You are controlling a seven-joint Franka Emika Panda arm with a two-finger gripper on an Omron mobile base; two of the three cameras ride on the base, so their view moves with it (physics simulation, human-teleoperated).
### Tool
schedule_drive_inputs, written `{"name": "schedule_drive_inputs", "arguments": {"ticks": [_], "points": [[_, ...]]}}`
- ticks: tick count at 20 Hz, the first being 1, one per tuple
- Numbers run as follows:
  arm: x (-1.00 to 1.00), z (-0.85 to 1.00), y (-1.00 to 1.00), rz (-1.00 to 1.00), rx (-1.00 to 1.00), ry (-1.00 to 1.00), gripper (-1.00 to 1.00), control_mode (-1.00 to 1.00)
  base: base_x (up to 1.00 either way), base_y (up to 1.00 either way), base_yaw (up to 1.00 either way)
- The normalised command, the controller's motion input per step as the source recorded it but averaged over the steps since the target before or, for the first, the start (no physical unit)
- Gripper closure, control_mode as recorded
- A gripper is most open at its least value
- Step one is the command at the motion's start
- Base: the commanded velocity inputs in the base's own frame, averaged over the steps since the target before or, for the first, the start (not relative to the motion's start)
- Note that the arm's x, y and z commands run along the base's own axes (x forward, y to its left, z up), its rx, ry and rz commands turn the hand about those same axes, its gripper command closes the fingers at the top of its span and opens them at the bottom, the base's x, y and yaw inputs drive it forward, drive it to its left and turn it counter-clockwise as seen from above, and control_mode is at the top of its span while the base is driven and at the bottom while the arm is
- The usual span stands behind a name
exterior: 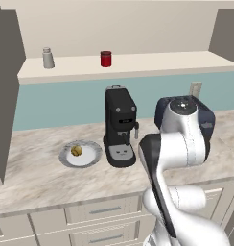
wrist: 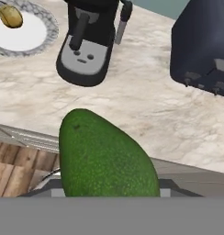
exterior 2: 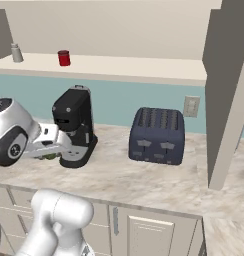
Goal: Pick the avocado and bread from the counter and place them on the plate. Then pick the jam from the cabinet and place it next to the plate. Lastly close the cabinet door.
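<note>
The green avocado (wrist: 102, 158) looms large at the bottom of the hand view, and my gripper (exterior 2: 49, 153) is shut on it, above the counter's (exterior: 37, 180) front edge just right of the coffee machine. A sliver of the avocado (exterior 2: 48, 157) peeks out under the hand. The golden-brown bread (exterior: 76, 151) lies on the white plate (exterior: 92, 160) with the speckled rim, left of the machine. On the open cabinet's shelf (exterior: 147, 63) stands the red jam jar (exterior: 106, 58).
A black coffee machine (exterior: 120, 126) stands between the plate and my arm. To its right sits a dark blue toaster (exterior 2: 157, 129). A grey-white shaker (exterior: 48, 57) shares the shelf with the jam. The open cabinet door (exterior 2: 226, 100) juts out at the right.
</note>
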Motion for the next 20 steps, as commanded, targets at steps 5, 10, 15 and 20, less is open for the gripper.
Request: {"name": "schedule_drive_inputs", "arguments": {"ticks": [5,10,15,20], "points": [[0.07,0.17,1.00,0.00,-0.04,0.00,1.00,-1.00,0.00,0.00,0.00],[0.34,0.01,1.00,0.00,0.00,0.02,1.00,-1.00,0.00,0.00,0.00],[0.62,0.00,1.00,0.00,-0.03,0.10,1.00,-1.00,0.00,0.00,0.00],[0.53,-0.13,0.77,0.03,-0.06,0.17,1.00,-1.00,0.00,0.00,0.00]]}}
